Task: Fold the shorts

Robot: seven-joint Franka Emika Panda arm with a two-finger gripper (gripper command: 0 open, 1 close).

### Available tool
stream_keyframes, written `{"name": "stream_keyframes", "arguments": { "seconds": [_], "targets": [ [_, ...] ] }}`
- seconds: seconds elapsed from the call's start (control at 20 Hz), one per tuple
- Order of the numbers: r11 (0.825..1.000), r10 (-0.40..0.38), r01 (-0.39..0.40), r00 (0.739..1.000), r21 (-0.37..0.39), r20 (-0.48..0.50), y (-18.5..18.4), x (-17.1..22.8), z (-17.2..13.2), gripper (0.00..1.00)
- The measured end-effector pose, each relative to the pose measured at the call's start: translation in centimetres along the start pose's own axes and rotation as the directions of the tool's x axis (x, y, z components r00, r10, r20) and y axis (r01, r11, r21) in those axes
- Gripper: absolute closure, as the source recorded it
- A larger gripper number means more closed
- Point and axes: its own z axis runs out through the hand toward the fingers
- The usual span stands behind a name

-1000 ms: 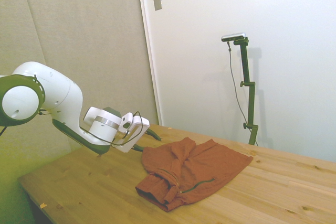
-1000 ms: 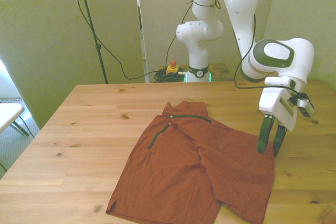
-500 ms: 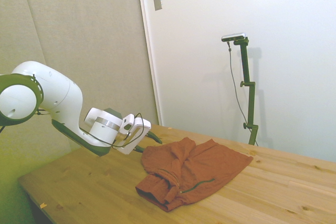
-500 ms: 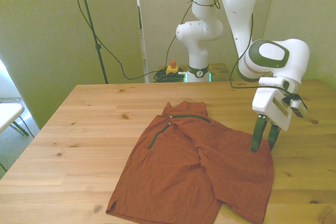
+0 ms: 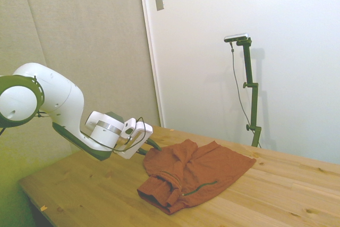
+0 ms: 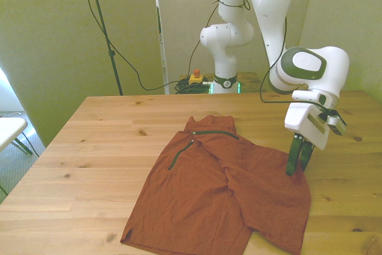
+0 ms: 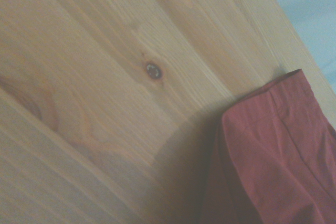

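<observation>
You have the shorts spread flat mid-table, waistband toward the far edge and legs running toward the near edge. Your gripper sits at the leg edge on the front view's right, its jaws about half open at that cloth edge. Bare wood lies around the shorts.

The shorts lie spread across the middle of the table, reaching close to its near edge; bare wood lies open on the front view's left, a wide clear stretch; a strip of bare wood also runs behind the shorts toward the far edge; on the front view's right the gripper stands at the cloth's edge, fingers about half open, with a narrower band of bare wood beyond it; in the side view the bunched waistband rises above the flat cloth.
</observation>
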Motion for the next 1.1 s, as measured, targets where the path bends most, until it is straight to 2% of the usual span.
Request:
{"name": "stream_keyframes", "arguments": {
  "seconds": [0.5,0.75,0.9,1.1],
  "targets": [
    [1.0,0.015,-0.015,1.0,0.01,0.001,0.0,-0.3,0.2,1.0],
    [0.999,0.052,-0.052,0.998,0.011,-0.021,0.8,0.8,-0.3,1.0],
    [0.995,0.094,-0.094,0.994,-0.009,-0.047,3.4,2.8,-0.5,1.0],
    [0.982,0.181,-0.184,0.98,-0.034,-0.08,9.8,6.9,0.3,1.0]
  ]
}}
